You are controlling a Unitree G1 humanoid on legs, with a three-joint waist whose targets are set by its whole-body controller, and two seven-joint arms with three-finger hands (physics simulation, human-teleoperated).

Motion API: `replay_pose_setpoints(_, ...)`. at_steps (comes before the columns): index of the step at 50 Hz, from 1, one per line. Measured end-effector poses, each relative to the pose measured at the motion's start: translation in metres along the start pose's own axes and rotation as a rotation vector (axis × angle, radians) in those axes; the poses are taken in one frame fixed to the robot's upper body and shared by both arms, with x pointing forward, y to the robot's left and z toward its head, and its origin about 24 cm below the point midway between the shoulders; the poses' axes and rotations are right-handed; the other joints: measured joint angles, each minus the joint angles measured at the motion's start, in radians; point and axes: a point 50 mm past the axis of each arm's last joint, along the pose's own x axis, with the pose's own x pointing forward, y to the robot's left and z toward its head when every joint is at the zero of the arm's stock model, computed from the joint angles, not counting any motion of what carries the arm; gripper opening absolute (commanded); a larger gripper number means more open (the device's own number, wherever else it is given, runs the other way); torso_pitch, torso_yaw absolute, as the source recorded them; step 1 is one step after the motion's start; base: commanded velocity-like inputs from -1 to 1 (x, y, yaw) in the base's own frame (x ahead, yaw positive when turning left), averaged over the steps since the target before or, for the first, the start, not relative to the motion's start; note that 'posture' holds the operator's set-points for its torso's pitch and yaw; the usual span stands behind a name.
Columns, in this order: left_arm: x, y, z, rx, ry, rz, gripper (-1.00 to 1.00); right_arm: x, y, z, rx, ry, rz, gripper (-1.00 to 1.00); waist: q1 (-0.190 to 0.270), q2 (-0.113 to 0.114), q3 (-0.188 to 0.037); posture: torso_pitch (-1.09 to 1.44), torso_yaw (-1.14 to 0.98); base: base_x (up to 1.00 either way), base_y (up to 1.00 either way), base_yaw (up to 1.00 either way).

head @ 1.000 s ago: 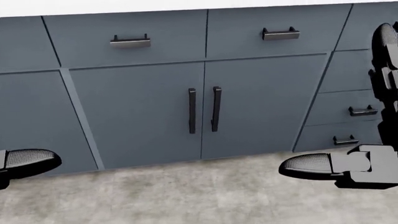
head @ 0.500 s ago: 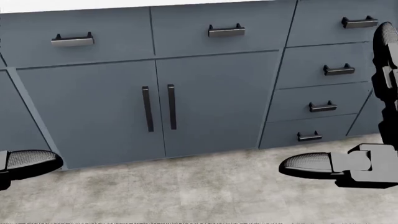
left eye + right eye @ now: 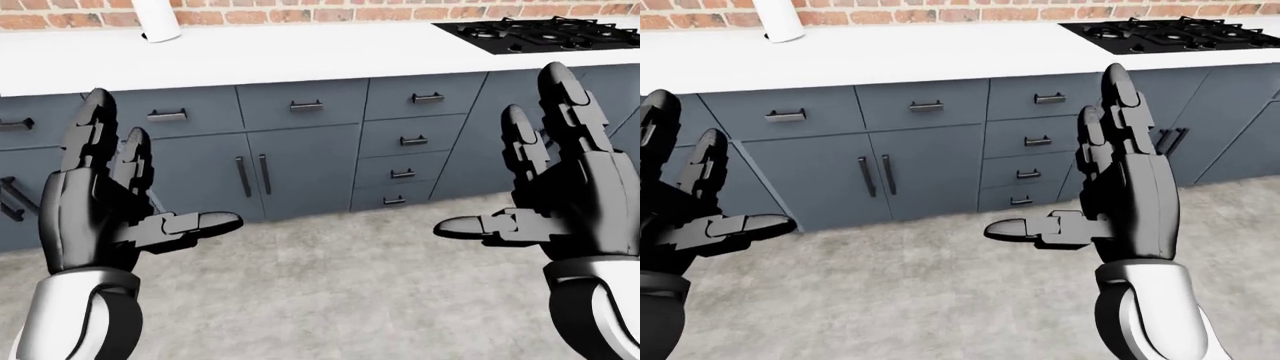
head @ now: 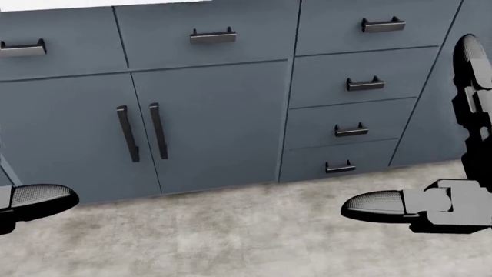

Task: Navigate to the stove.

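Stove (image 3: 540, 31) top right; bare floor (image 3: 330, 277) below

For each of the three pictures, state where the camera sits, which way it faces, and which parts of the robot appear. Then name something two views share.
Left-eye view: on the head, facing the counter; stove top right; open left hand and right hand raised.
Right-eye view: beside it, almost the same scene, with the white cylinder top left.
Head view: on the head, tilted down at cabinet doors and floor; thumbs at both edges, fingers at the right.
Shared: the four-drawer stack appears in all three.
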Motion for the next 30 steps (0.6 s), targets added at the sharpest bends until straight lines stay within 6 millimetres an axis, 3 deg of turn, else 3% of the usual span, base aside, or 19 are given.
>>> replay_pose_setpoints(3,-0.0019,-0.0017,0.0041,-0.005,-0.033,-0.008,1.0,-0.0012,-0.0008,0.0046,0.002,-0.035,-0.009,1.0,0.006,-0.047,0.015,0.0,0.0,0.0,-0.54,0.0)
replay_pose_setpoints(5,-0.0016,-0.0026,0.0051,-0.008,-0.04,-0.014,1.0,-0.0008,-0.001,0.0054,0.0,-0.041,-0.01,1.0,-0.003,-0.095,0.007,0.0,0.0,0.0,-0.54,0.0)
replay_pose_setpoints(7,-0.0021,-0.0069,-0.0009,-0.022,-0.007,-0.041,1.0,0.0006,-0.0042,0.0001,-0.005,-0.012,-0.034,1.0,-0.016,-0.083,0.023,0.0,0.0,0.0,-0.55,0.0)
replay_pose_setpoints(9,-0.0017,-0.0079,-0.0034,-0.018,0.014,-0.056,1.0,0.0015,-0.0053,-0.0032,-0.012,0.009,-0.043,1.0,-0.018,-0.078,0.024,0.0,0.0,0.0,-0.55,0.0)
replay_pose_setpoints(16,-0.0021,-0.005,0.0041,-0.008,-0.029,-0.032,1.0,0.0004,-0.0035,0.0046,-0.016,-0.03,-0.023,1.0,-0.01,-0.014,0.035,0.0,0.0,0.0,-0.56,0.0)
replay_pose_setpoints(18,-0.0023,-0.0058,0.0045,-0.009,-0.032,-0.035,1.0,0.0008,-0.0033,0.0056,-0.014,-0.036,-0.023,1.0,-0.006,0.011,0.03,0.0,0.0,0.0,-0.56,0.0)
replay_pose_setpoints(20,-0.0014,-0.0037,-0.0003,-0.013,-0.004,-0.021,1.0,-0.0001,-0.0003,0.0022,-0.005,-0.016,-0.007,1.0,0.008,0.006,0.033,0.0,0.0,0.0,-0.56,0.0)
replay_pose_setpoints(23,-0.0007,-0.0016,-0.0027,-0.004,0.013,-0.009,1.0,-0.0001,0.0015,-0.0018,-0.012,0.012,0.01,1.0,0.0,0.019,0.005,0.0,0.0,0.0,-0.56,0.0)
replay_pose_setpoints(26,-0.0017,-0.0032,0.0023,-0.003,-0.024,-0.016,1.0,-0.0006,0.0,0.0028,-0.01,-0.021,-0.003,1.0,0.002,-0.014,0.007,0.0,0.0,0.0,-0.57,0.0)
replay_pose_setpoints(28,-0.0023,-0.0036,0.0029,-0.003,-0.03,-0.017,1.0,-0.0013,0.0002,0.0049,-0.008,-0.038,-0.003,1.0,0.007,-0.05,0.016,0.0,0.0,0.0,-0.56,0.0)
replay_pose_setpoints(30,-0.0014,-0.0042,0.0033,-0.007,-0.031,-0.02,1.0,-0.0009,-0.0007,0.0056,-0.013,-0.041,-0.004,1.0,-0.001,-0.098,0.007,0.0,0.0,0.0,-0.56,0.0)
